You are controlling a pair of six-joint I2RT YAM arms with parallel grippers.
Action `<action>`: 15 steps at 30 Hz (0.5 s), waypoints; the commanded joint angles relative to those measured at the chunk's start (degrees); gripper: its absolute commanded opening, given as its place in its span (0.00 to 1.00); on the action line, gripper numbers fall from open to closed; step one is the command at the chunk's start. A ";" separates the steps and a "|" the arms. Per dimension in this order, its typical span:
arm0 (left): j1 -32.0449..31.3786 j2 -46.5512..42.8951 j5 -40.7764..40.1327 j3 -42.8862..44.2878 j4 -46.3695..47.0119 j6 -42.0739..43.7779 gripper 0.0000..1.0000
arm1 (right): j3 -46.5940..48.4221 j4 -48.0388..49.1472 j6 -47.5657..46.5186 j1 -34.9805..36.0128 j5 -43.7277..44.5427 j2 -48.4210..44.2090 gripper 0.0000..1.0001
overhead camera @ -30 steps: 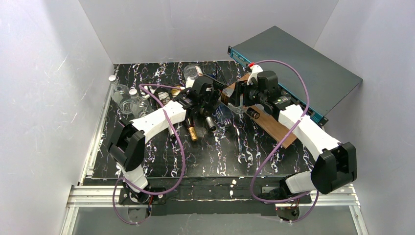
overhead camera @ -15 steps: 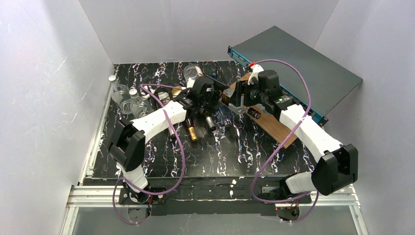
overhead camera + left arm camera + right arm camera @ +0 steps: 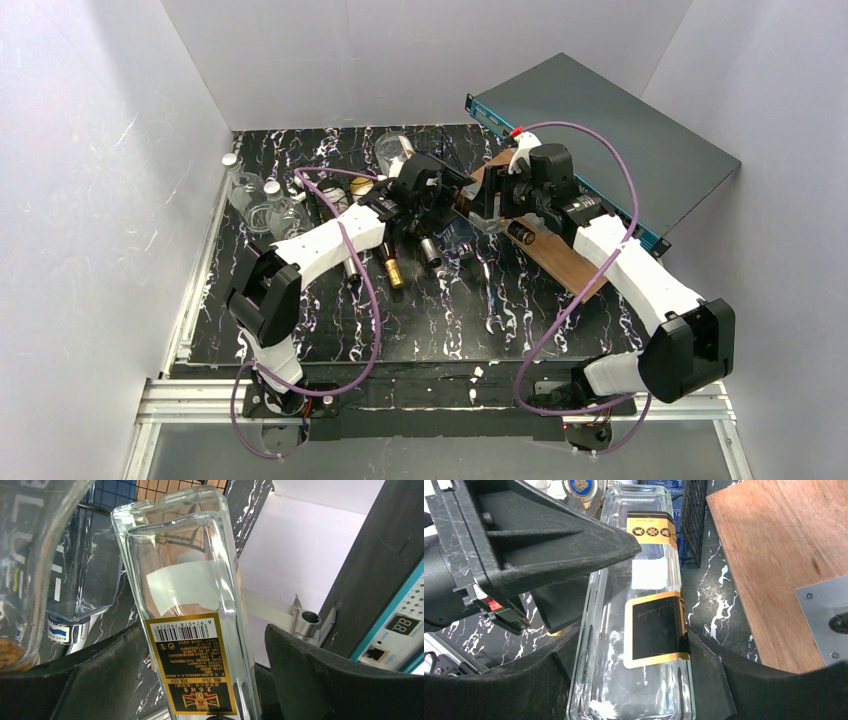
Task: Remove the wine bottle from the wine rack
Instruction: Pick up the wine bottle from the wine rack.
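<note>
Wine bottle: the clear, square-sided wine bottle (image 3: 649, 625) with black-and-gold labels is lying horizontal over the far middle of the table, stretching between the two grippers. Its far end is sitting just beside the black wire of the wine rack (image 3: 696, 525). Whether it is resting on the wire or on anything beneath cannot be told.
Right gripper: the right gripper (image 3: 634, 642) is grasping the wine bottle across its width, with both fingers (image 3: 719, 680) pressing against the glass flanks near the larger label.
Left gripper: the left gripper (image 3: 202, 645) is straddling the bottle from the opposite side, by the barcode label. One finger (image 3: 100, 670) is looking flush with the glass and the other is showing a thin dark sliver beside it, so whether it is gripping or loose cannot be told.
Arms: both are reaching in over the middle of the table, their tips almost meeting in the top view.
Other bottles: dark bottles (image 3: 392, 265) are lying near the left gripper, caps pointing toward the near edge. Clear capped bottles (image 3: 262, 205) are standing at the far left.
Wooden board: a brown board (image 3: 774, 555) is lying beside the bottle on the right arm's side, carrying a grey metal plate (image 3: 824, 615).
Grey box: a flat grey box with a teal edge (image 3: 620, 130) is sitting at the far right, by the wall, behind the right arm.
Table: the black marble-patterned table (image 3: 450, 320) is carrying it all.
</note>
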 commanded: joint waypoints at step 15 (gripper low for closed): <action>-0.47 0.58 2.57 2.89 -0.97 3.90 0.74 | 3.28 6.09 -1.39 0.43 -3.35 -4.75 0.01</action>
